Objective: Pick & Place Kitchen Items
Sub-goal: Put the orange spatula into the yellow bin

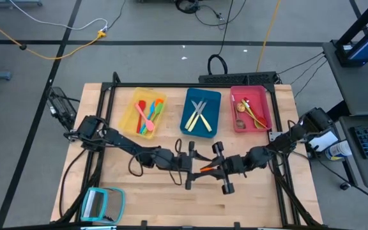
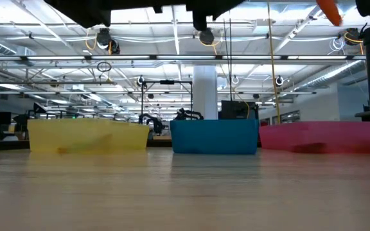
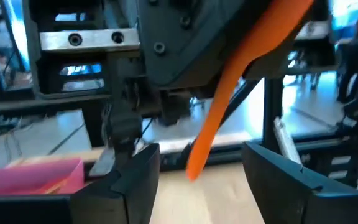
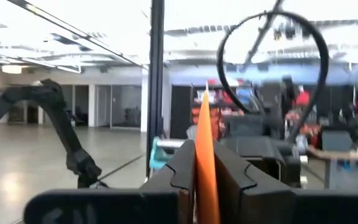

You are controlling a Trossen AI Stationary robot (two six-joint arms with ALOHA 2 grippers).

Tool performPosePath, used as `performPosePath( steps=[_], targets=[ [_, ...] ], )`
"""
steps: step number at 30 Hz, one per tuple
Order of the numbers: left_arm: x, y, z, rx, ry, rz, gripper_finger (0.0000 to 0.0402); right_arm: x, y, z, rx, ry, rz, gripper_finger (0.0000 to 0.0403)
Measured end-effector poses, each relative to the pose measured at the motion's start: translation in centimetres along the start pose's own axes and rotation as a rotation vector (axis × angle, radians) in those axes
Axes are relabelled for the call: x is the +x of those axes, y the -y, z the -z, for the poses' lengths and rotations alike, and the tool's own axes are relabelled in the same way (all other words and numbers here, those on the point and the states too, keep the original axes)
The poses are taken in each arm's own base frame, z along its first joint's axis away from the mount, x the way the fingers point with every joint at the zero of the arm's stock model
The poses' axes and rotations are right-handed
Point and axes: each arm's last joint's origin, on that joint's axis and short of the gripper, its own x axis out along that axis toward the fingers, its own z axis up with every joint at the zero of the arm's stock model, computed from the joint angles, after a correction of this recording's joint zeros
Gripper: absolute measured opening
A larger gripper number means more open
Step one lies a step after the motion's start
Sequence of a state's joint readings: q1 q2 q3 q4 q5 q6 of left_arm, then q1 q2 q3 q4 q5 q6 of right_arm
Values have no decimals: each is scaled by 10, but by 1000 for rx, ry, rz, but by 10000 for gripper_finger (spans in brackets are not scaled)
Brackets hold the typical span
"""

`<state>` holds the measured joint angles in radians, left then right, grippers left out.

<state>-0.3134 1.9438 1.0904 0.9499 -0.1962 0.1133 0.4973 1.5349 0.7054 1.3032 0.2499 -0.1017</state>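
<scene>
Orange utensil [image 4: 205, 162] clamped between right gripper [image 4: 205, 171] fingers at frame centre, left gripper [image 3: 197, 177] open beneath; best closed squarely before release.

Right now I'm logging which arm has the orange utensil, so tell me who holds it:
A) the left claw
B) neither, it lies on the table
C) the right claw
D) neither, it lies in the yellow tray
C: the right wrist view shows the right claw shut on the orange utensil, while the left claw stands open facing it, with the utensil hanging clear of its fingers.
</scene>
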Motion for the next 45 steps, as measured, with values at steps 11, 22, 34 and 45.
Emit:
performPosePath(
  steps=[11,22,34,45],
  targets=[
    [0,-1,-7,7,70,34,182,27,-1,2,-70,-16,-59,21],
    [0,0,-5,9,58,58,113,31,4,9,-81,35,-101,25],
    [-1,6,-3,-8,34,72,30,31,5,9,-60,27,-92,52],
    [-10,33,2,-56,-100,-50,16,24,-3,19,-37,-56,-129,161]
  ],
)
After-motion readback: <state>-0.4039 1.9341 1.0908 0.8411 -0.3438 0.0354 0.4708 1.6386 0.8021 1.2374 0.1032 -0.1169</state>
